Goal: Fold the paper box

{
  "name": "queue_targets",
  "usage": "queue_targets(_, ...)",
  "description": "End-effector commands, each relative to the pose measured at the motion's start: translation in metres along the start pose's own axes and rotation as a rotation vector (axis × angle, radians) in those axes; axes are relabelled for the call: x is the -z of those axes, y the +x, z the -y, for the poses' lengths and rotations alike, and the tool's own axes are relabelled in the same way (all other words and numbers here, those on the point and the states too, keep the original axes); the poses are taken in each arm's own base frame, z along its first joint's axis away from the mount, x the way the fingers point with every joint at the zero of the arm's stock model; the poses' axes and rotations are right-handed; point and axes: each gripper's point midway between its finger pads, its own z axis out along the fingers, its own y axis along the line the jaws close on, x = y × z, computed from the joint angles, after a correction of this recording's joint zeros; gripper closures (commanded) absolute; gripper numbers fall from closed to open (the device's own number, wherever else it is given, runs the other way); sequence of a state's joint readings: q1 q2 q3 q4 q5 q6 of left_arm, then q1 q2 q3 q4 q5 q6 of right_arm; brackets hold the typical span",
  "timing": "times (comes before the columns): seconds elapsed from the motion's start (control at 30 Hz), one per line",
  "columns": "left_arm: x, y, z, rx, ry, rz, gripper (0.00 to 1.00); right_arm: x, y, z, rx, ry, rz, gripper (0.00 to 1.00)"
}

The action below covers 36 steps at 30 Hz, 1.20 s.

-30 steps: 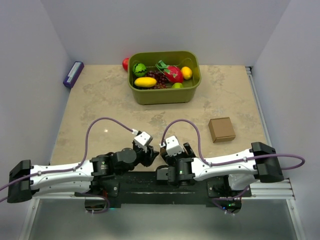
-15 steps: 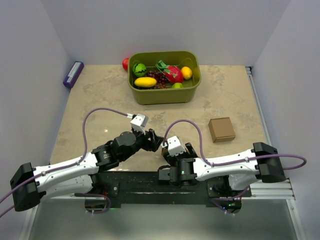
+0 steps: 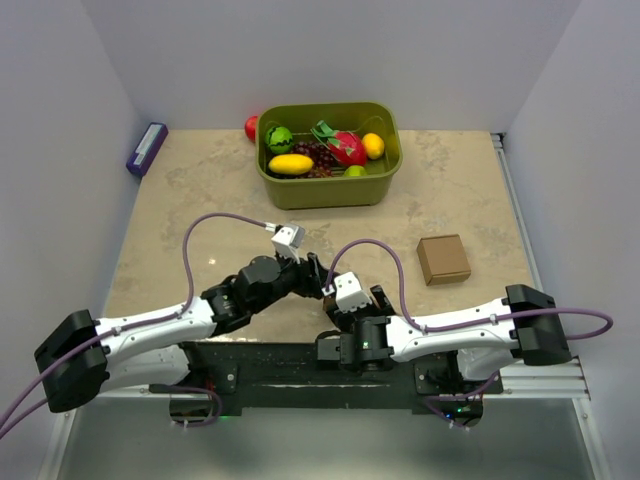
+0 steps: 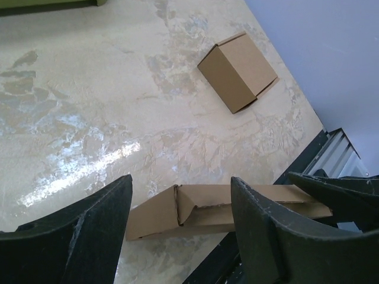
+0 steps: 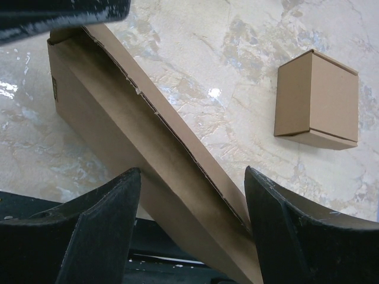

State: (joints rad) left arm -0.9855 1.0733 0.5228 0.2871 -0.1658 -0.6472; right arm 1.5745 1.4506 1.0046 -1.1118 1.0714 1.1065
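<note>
Paper box, a long flattened strip of brown cardboard with a creased flap, is held up off the worktop in the right gripper. The left fingers stand spread above it and grip nothing. The right fingers are spread too, with the strip held between them. A small cardboard cube sits well apart on the right. A green tub of toy fruit stands at the far side.

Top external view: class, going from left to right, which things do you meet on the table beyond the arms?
Purple block → red round object → green bin → small cardboard cube.
</note>
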Motion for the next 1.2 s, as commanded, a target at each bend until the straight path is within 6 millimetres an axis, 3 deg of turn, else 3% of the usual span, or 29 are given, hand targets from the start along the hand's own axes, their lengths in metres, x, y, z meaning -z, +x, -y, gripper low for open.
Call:
queue_targets(0.0,-0.006,-0.002,0.005,0.036,0.041,0.027,0.29,0.0,0.007,-0.008,-0.074,-0.014,-0.036,0.27)
queue_targets(0.6,0.008,0.059,-0.032,0.105,-0.019,-0.082,0.39,-0.002,0.011,-0.007,-0.067,-0.002,-0.042,0.25)
queue_targets(1.17,0.018,0.091,-0.045,0.159,-0.019,-0.139,0.53,-0.005,0.019,-0.007,-0.059,0.024,-0.054,0.18)
